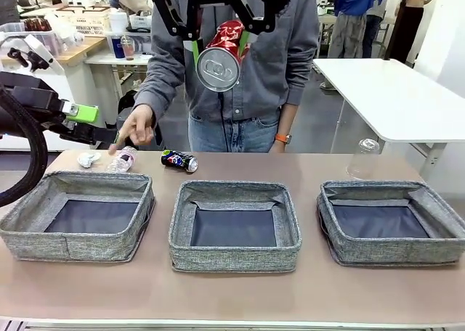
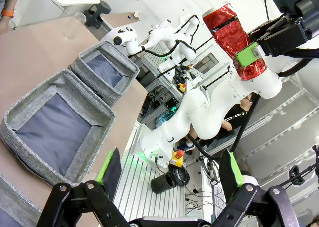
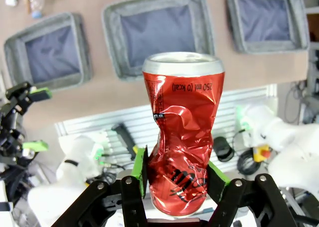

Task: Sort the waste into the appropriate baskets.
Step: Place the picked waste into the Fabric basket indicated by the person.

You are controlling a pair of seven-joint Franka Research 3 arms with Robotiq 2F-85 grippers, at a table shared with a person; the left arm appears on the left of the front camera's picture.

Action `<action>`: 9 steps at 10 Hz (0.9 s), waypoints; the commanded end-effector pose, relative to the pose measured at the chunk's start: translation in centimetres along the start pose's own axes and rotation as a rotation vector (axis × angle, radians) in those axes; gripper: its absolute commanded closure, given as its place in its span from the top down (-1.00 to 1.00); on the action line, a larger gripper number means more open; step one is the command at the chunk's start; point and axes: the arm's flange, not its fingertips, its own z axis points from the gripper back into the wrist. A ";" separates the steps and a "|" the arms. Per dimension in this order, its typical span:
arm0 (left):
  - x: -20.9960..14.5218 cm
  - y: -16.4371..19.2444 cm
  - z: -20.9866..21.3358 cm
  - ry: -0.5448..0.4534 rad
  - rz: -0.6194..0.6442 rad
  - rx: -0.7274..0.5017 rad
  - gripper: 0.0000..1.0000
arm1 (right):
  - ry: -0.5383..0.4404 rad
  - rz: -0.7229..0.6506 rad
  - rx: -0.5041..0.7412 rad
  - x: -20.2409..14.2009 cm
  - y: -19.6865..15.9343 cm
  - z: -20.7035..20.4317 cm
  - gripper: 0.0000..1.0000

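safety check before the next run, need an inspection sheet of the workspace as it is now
surface: tan table, bare in front of the baskets
job's things: left basket, middle basket, right basket in a row, nothing seen inside; red can dented, held high; dark can, crushed bottle and paper ball lie at the far edge; upright bottle behind right basket
clutter: nothing seen
grippers: right gripper shut on red can; left gripper open, holding nothing
cables: black cable loops at the left edge
surroundings: person at far side, hand pointing down at crushed bottle; white table behind
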 end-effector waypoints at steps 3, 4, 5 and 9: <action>0.0 0.0 -0.2 -0.015 -0.020 -0.016 1.00 | -0.008 -0.014 -0.001 -0.2 0.0 0.2 -0.04; 0.0 0.0 -0.2 -0.015 -0.020 -0.016 1.00 | -0.008 -0.014 -0.001 -0.2 0.0 0.2 -0.04; 0.0 0.0 -0.2 -0.015 -0.020 -0.016 1.00 | -0.008 -0.014 -0.001 -0.2 0.0 0.2 -0.04; 0.0 0.0 -0.2 -0.015 -0.020 -0.016 1.00 | -0.008 -0.014 -0.001 -0.2 0.0 0.2 -0.04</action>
